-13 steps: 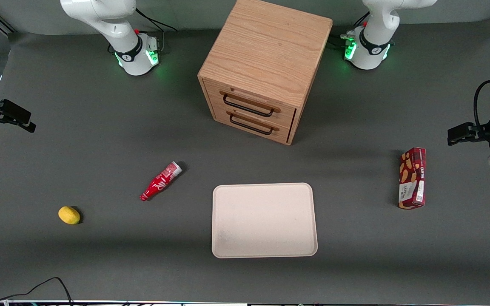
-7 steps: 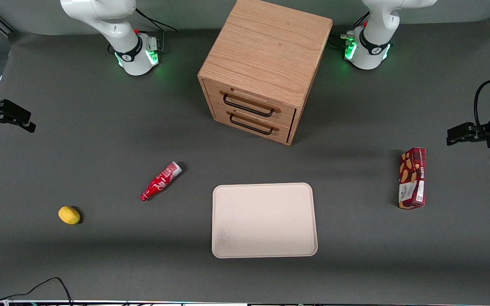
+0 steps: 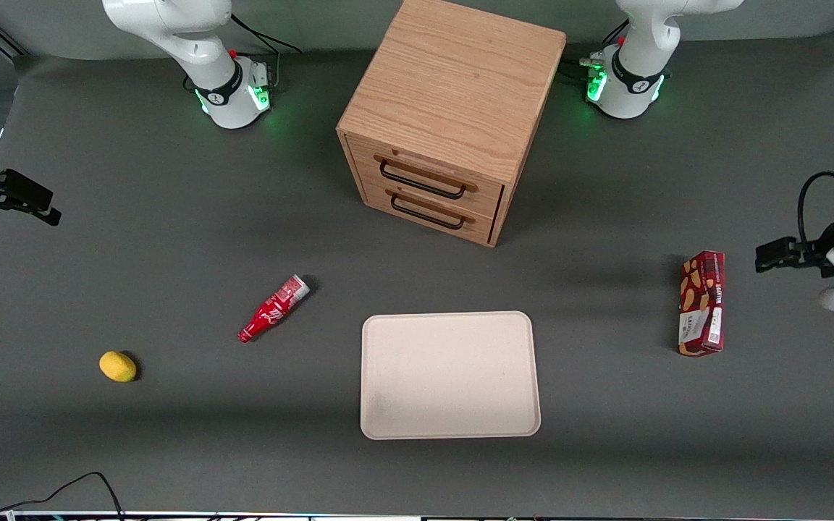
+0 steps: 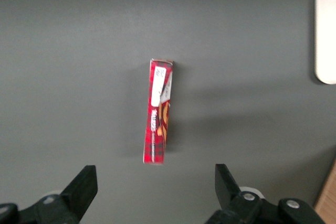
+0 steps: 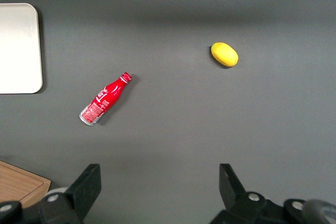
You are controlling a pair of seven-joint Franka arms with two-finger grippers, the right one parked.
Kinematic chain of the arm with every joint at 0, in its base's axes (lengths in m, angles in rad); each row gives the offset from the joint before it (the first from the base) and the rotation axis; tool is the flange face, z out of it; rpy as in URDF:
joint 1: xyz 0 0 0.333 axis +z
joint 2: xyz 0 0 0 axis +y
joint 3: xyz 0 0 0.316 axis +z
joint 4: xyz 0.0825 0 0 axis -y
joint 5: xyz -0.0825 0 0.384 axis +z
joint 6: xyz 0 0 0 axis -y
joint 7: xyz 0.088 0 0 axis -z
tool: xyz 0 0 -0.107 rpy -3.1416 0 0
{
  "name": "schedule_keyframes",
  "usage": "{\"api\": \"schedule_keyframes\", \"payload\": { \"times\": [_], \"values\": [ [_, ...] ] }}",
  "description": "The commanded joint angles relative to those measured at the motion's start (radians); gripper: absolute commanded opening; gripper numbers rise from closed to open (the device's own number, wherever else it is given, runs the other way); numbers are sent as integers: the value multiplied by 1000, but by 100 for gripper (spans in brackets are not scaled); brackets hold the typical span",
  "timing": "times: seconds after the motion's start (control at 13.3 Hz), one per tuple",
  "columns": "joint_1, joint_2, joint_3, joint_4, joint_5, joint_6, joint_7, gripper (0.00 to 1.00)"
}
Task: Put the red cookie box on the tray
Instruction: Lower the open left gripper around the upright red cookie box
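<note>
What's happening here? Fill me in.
The left arm's gripper hangs open above the table near the red cookie box, not touching it. The box lies on the table toward the working arm's end, apart from the tray, which holds nothing. A wooden drawer cabinet, a red bottle and a lemon sit untouched.
</note>
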Motion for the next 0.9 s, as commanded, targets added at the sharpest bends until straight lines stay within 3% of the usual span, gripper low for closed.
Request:
{"api": "schedule_keyframes", "payload": {
  "times": [0.0, 0.3, 0.53, 0.82],
  "values": [
    [20, -7, 1, -171, -11, 210, 44, 100],
    [23, 57, 1, -328, -12, 480, 53, 100],
    [23, 82, 0, -402, -14, 591, 66, 100],
    [44, 141, -2, -448, -87, 704, 148, 100]
  ]
}}
